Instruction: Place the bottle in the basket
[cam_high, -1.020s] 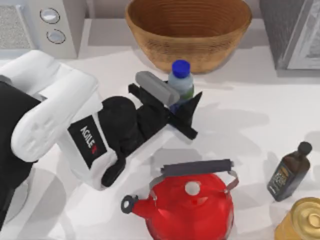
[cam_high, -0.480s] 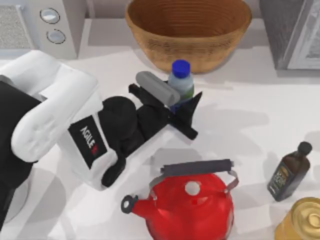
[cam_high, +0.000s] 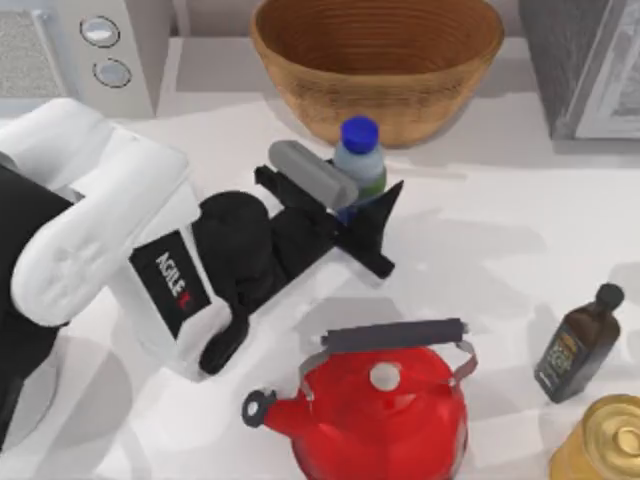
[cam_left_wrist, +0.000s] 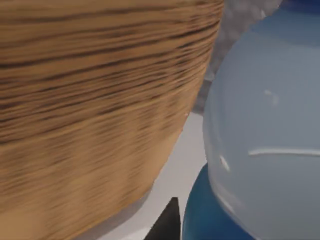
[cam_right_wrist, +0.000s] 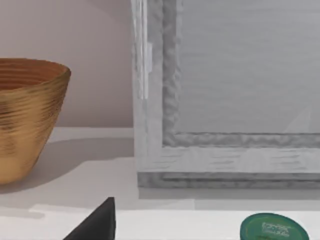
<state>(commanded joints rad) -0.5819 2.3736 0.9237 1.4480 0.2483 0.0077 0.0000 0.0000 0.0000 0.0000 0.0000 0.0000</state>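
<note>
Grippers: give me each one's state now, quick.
Left gripper: shut on the bottle, beside the basket.
Right gripper: empty.

Bottle (cam_high: 361, 163) lower half behind left gripper (cam_high: 357, 213); basket (cam_high: 377, 65) rim cut off

One basket (cam_high: 377, 62). Two bottles: blue-capped water bottle (cam_high: 360, 160), dark black-capped bottle (cam_high: 580, 345). One red kettle (cam_high: 385, 405). One golden jar (cam_high: 605, 440). One green round lid (cam_right_wrist: 274, 228). One microwave (cam_high: 85, 50). One grey cabinet (cam_high: 590, 60).
</note>
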